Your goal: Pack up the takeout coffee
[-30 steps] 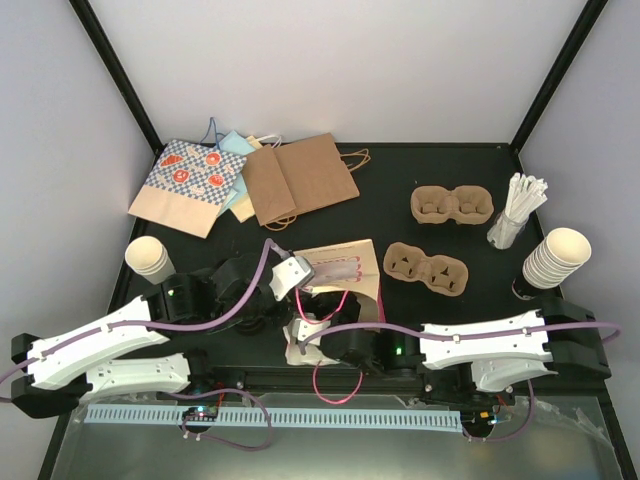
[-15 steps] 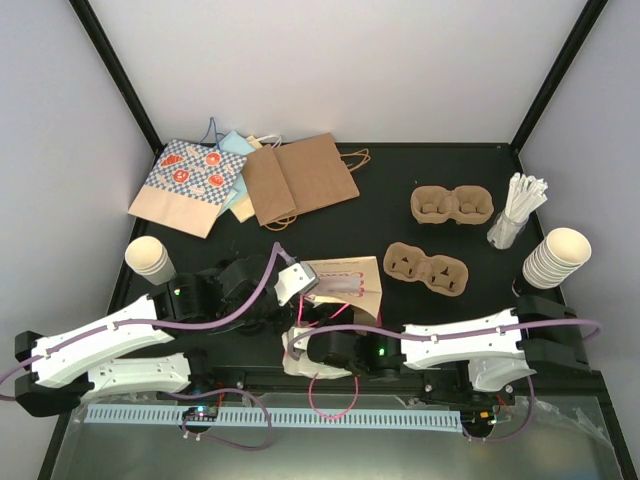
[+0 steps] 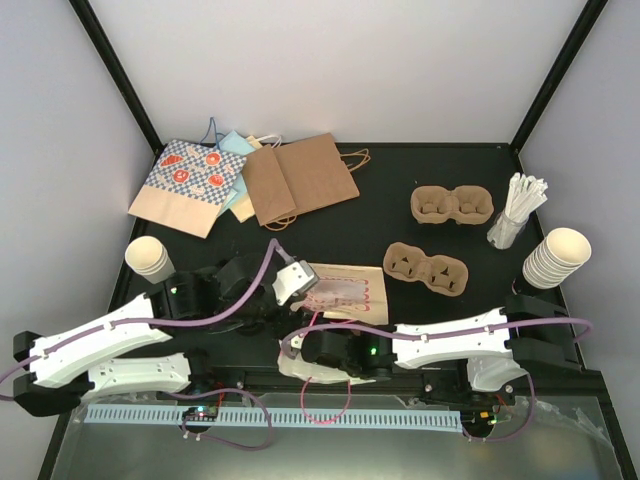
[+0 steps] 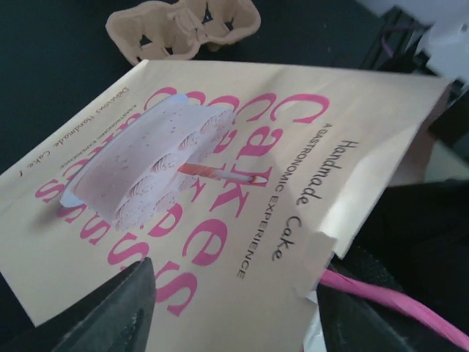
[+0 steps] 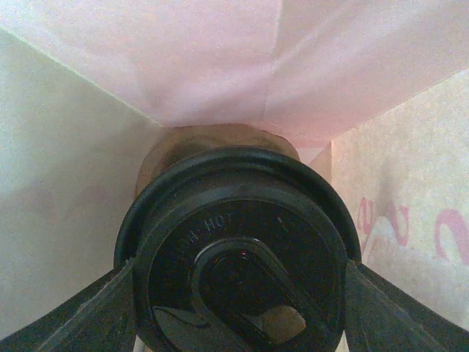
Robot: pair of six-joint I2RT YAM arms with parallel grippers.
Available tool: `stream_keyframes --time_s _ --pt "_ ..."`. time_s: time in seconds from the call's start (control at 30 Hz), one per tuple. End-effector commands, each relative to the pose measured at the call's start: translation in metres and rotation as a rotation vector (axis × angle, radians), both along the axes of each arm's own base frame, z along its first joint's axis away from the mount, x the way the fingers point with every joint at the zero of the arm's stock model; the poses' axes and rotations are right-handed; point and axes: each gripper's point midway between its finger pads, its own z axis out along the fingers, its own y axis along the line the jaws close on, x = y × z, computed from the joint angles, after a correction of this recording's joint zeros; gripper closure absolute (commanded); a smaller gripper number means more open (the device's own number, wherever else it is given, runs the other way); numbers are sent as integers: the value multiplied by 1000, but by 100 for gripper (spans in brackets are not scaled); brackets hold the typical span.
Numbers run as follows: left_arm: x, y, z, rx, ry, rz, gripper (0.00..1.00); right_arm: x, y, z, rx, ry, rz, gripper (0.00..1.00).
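**Packing station, viewed from above and from both wrists.** A cream paper cake bag point(image 3: 350, 292) with pink lettering lies on its side on the black surface point(image 3: 380, 215). It sits close to the middle of the near edge, with its mouth turned toward that edge.

The right hand point(image 5: 239, 271) reaches into the mouth. Its two fingers press against opposite sides of the takeout coffee point(image 5: 238, 249), a paper cup under a round black lid. The cup sits inside the bag against the pink lining and is hidden by the paper from above.

The left hand point(image 4: 233, 290) hovers at the bag's left side with its fingers spread and nothing between them. Whether they touch the paper cannot be told.

Toward the right edge stand a pulp cup carrier point(image 3: 427, 268), a second carrier point(image 3: 452, 205), a holder of stirrers point(image 3: 515, 205) and a stack of lidless cups point(image 3: 555, 258). Flat paper bags point(image 3: 300, 178) lie at the far left corner.
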Motion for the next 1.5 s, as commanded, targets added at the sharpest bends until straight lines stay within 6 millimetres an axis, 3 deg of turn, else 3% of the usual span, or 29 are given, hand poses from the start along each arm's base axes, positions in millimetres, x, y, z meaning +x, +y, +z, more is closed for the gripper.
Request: stream_keyframes --time_s 0.0,0.07,0.23,0.33,0.47,0.53,0.63,0.67,0.8,0.83,0.9,1.07,1.23,1.47 --pt "-2 5 56 -154 -19 39 31 -2 -5 -4 -6 35 -8 38" --pt "3 15 77 -206 -35 92 20 -3 -6 -4 -7 40 -6 38" --pt "16 39 115 -275 -60 211 9 -4 -7 -5 -12 50 -6 38" --pt "35 56 117 -260 -60 328 8 -5 -8 -4 -14 58 -5 38" --pt "71 81 102 -236 -21 509 7 -6 -9 -1 -2 66 -8 38" --pt "90 83 86 -220 19 546 8 -5 -10 0 2 65 -10 38" --pt "125 83 44 -174 118 577 18 -6 -11 2 8 63 -9 36" --pt "137 81 27 -163 157 578 26 -6 -12 2 8 63 -8 36" --pt "172 76 -35 -95 313 552 81 -7 -12 3 4 70 -8 36" --pt "178 74 -47 -64 348 554 90 -7 -12 4 6 71 -9 36" --pt "190 67 -72 -24 403 547 98 -6 -13 5 8 68 -7 36" --pt "210 48 -112 7 480 506 98 -7 -13 5 7 65 8 37" --pt "208 19 -161 86 607 418 98 -7 -14 -1 -13 60 10 37" --pt "212 -6 -197 142 661 376 99 -8 -13 -2 -14 73 10 37"
